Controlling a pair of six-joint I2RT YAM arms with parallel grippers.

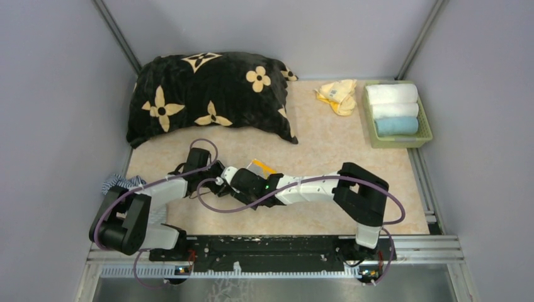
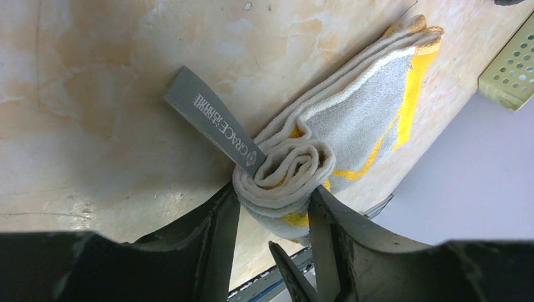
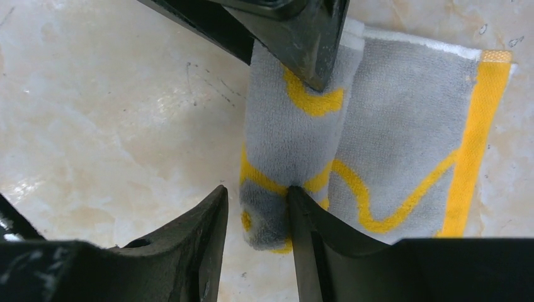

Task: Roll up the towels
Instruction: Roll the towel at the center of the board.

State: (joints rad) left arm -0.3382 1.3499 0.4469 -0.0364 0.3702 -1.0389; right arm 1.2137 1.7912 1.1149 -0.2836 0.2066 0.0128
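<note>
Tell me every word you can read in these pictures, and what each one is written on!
"GRACE": white letters on the grey tag that sticks out from the rolled end of the grey-and-yellow towel.
Small signs and a round mark beside that word, on the same tag: too small to read.
No other writing shows in any view.

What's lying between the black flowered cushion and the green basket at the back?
A crumpled yellow towel lies there on the table, visible in the top view.
</note>
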